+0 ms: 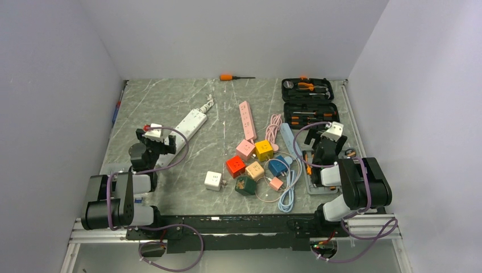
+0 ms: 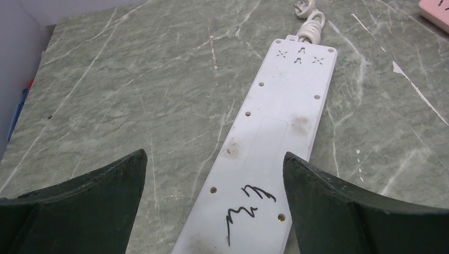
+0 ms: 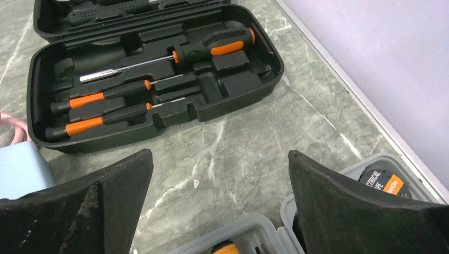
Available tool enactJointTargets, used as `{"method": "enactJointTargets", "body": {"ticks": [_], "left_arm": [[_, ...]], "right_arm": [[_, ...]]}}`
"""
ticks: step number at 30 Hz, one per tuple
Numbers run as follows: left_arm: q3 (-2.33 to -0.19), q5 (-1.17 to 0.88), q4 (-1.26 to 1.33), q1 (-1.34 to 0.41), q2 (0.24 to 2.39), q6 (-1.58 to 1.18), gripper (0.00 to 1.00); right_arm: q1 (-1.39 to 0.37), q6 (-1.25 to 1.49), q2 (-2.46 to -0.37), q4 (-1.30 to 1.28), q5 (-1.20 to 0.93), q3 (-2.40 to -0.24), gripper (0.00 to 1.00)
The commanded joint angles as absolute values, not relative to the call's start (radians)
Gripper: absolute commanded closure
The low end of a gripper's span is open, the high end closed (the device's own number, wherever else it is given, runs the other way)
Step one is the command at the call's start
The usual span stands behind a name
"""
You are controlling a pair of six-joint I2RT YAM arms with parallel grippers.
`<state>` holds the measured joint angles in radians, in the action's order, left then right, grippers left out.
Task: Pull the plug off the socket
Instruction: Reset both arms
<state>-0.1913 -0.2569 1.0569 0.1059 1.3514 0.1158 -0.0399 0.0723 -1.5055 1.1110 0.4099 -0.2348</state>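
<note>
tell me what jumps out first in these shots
A cluster of coloured cube adapters sits mid-table among pink and blue cables. Far right, an open black tool case shows orange-handled screwdrivers. On the left, a white power strip lies back-side up beneath the open left gripper.

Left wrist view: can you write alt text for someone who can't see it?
A white power strip lies back side up on a green marbled table, stretching away between two dark fingers held wide apart. Black scribble marks its near end; its coiled cord sits at the far end.
</note>
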Motion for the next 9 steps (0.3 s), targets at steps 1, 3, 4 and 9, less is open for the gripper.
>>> {"method": "enactJointTargets", "body": {"ticks": [1,3,4,9], "left_arm": [[-0.215,-0.238,1.088,0.097,1.350,0.125,0.01],[-0.214,-0.235,1.088,0.096,1.350,0.127,0.01],[-0.215,-0.233,1.088,0.094,1.350,0.128,0.01],[-0.207,-0.228,1.099,0.094,1.346,0.121,0.01]], "right_arm": [[-0.038,0.086,-1.485,1.157,0.403,-0.232,0.00],[-0.038,0.086,-1.485,1.157,0.403,-0.232,0.00],[-0.039,0.086,-1.485,1.157,0.403,-0.232,0.00],[-0.038,0.086,-1.485,1.157,0.403,-0.233,0.00]]}}
